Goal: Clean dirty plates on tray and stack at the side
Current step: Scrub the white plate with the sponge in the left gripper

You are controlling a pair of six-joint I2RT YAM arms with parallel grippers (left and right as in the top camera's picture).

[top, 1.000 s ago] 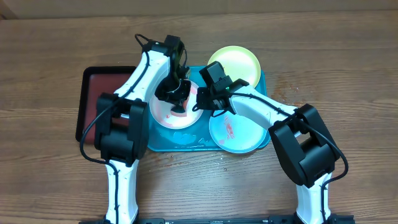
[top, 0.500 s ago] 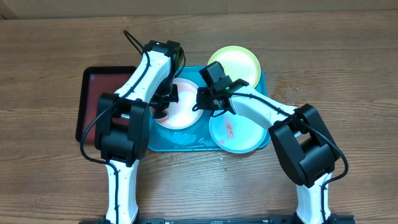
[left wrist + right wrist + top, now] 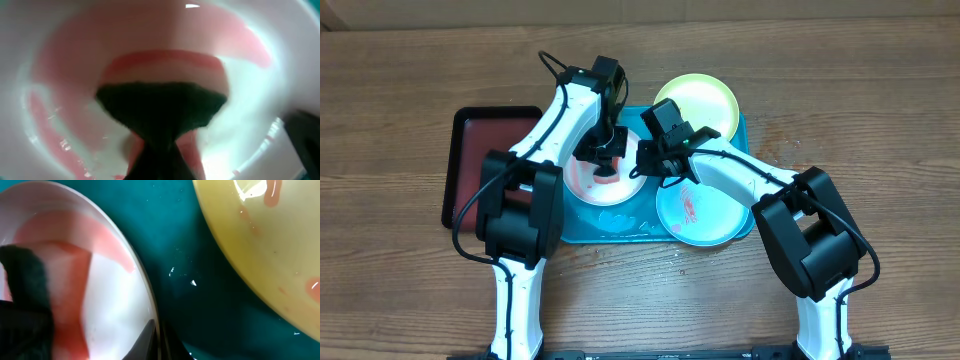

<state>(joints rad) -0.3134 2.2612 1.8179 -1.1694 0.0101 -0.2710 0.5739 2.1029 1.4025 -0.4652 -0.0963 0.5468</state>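
The white plate lies at the left of the turquoise tray, smeared red. My left gripper is shut on a dark sponge pressed on the plate's smeared inside. My right gripper is shut on the white plate's right rim; its fingers pinch the edge. The yellow-green plate sits at the tray's back right with a few red drips. The pale mint plate lies at the front right with a red smear.
A smaller dark red tray with a black rim lies left of the turquoise tray, partly under my left arm. Wet tray floor shows between the white and yellow-green plates. Bare wooden table surrounds both trays.
My left gripper swept with the sponge to the plate's left side and has come back toward its middle and far side. The red smear has spread. My right gripper has held still.
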